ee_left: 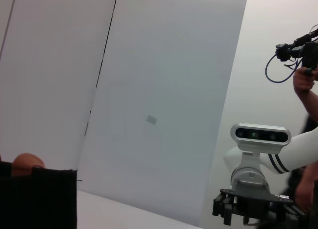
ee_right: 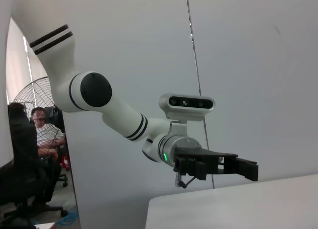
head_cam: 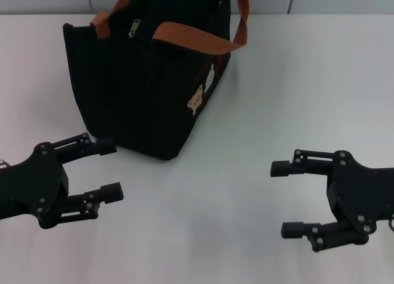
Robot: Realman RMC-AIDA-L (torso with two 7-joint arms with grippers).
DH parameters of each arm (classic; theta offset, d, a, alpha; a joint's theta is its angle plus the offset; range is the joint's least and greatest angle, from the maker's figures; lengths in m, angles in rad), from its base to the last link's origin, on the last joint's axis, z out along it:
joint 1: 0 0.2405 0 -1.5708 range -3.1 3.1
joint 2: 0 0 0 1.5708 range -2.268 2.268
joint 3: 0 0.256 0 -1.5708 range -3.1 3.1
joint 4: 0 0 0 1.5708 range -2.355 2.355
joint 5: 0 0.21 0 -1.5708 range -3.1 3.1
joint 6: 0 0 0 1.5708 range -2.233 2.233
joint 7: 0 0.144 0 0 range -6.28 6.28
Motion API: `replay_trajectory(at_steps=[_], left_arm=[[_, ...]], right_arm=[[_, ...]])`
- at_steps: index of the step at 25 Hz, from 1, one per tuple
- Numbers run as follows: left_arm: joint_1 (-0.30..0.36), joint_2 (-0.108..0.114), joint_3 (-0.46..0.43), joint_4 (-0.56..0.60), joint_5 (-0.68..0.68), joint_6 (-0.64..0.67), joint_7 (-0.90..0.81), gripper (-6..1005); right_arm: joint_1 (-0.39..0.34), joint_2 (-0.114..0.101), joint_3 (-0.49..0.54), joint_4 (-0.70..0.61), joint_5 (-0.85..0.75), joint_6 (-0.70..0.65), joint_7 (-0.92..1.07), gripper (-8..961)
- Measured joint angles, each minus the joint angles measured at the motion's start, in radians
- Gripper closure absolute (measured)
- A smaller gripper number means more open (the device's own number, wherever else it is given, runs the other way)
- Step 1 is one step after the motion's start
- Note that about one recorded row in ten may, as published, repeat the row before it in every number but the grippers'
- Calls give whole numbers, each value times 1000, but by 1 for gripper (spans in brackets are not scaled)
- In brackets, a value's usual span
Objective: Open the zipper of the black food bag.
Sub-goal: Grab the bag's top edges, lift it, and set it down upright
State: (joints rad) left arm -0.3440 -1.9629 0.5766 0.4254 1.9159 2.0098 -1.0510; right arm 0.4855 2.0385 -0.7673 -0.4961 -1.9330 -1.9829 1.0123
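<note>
Nearest the robot, the left gripper [head_cam: 108, 169] and right gripper [head_cam: 284, 199] both gape wide, the left just beside the black food bag [head_cam: 151, 81], whose zipper [head_cam: 133, 29] lies beyond, atop its far end.

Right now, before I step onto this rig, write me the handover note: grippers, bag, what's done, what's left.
Left gripper: open, empty, low over the white table, just in front of the bag's near corner, not touching it.
Right gripper: open, empty, off to the right, well clear of the bag.
Boxy black fabric food bag with orange-brown straps: upright at the table's far left-centre.
Black zipper: silver pull tab lies on the bag's top, near its left end, untouched.
Done: nothing.
Left: steady the bag, grip the pull tab, draw it along the top.
</note>
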Motion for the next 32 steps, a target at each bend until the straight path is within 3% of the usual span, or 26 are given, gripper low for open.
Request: replay_trajectory(at_steps=[15,18,24,32], left_arm=[[-11,-15,13,1,1,-2,-1,227],[-13,-31,8,1,0,-10,0,231],[-39,-107,-64,-17,-12,-137,16,240],[-98,-115,-76,-241,-181,-371,170,252]], right_arm=[[3,12,41,1,1,28,-2,118],[2,15,90,4,4,42,-3,118],[-8,23,280,38,11,85,-5,118],[-36,23,448,95,11,151,-27,118]])
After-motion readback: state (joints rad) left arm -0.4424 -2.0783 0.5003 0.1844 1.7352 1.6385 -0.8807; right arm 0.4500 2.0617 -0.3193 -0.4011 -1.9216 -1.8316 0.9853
